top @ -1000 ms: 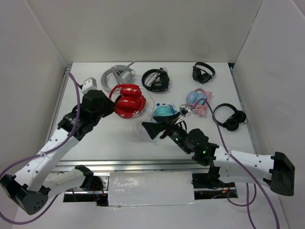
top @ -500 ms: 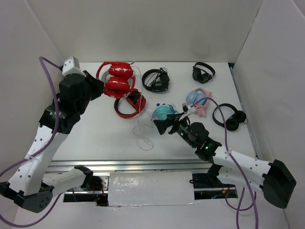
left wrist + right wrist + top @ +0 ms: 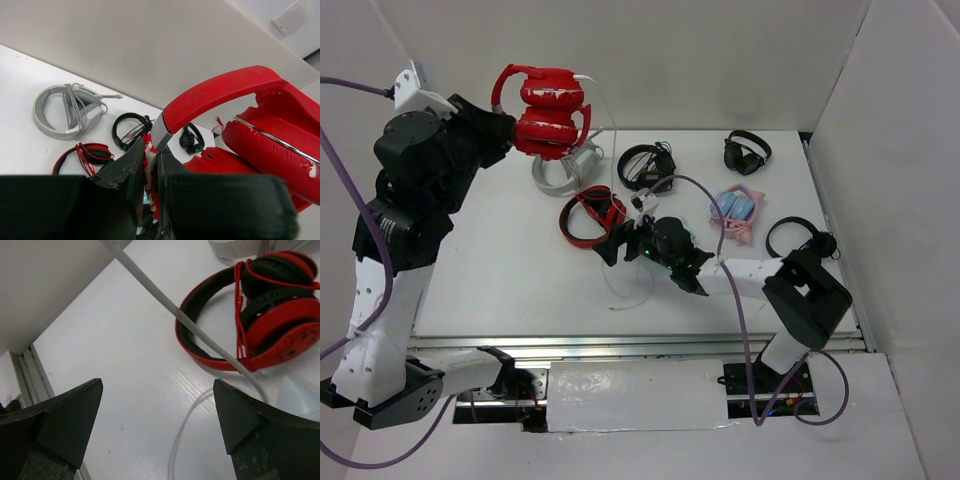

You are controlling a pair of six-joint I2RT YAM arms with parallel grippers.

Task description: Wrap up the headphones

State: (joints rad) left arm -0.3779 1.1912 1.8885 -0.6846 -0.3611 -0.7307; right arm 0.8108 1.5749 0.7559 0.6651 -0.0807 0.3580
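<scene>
Now clamping the headphones in the left gripper, holding high at eleven o'clock — seemingly dangling the white cable free — poising the right gripper spread wide beside it.

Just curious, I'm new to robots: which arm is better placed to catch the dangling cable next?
Likely the right. The right gripper is open, the white cable running just in front of it; the left gripper is shut on the headphones, held high.
</scene>
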